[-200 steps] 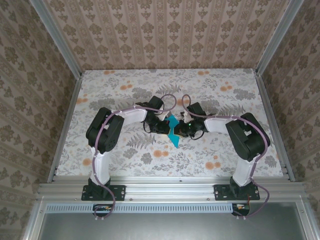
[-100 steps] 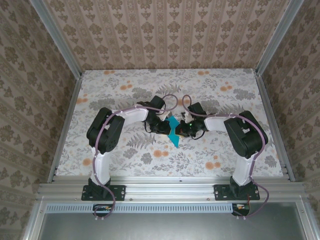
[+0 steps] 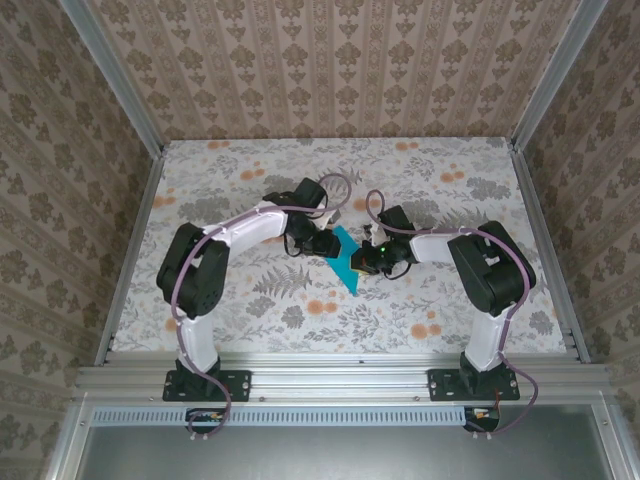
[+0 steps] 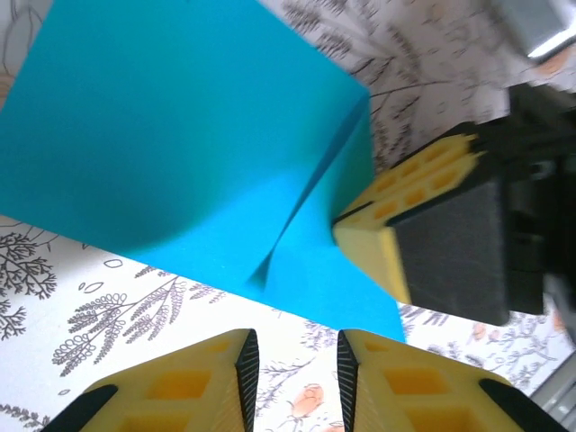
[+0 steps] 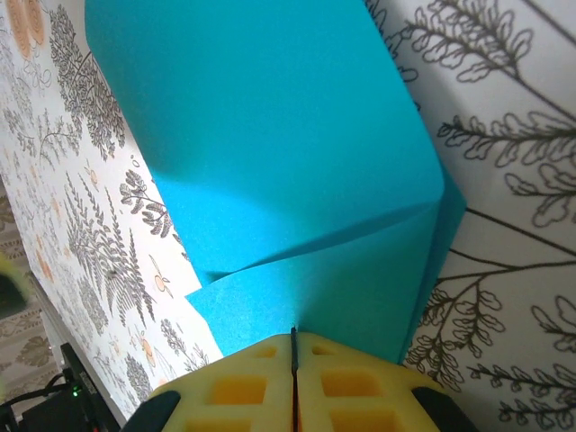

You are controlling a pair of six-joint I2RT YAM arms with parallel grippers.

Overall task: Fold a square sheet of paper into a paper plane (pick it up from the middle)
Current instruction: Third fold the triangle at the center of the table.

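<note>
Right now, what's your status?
Left claw open, clear of the teal paper. Right claw shut on its edge. Paper partly folded. Nothing in the way.

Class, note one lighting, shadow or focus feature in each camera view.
Left wrist: the paper shades darker toward its raised fold; the top right corner of the picture is blurred. Right wrist: a darker band crosses the paper above its curled edge. Top external: even, soft light.

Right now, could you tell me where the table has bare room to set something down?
Bare table runs along the back wall, and at the front between the arm bases. The centre is crowded: left end effector and right end effector flank the paper.
</note>
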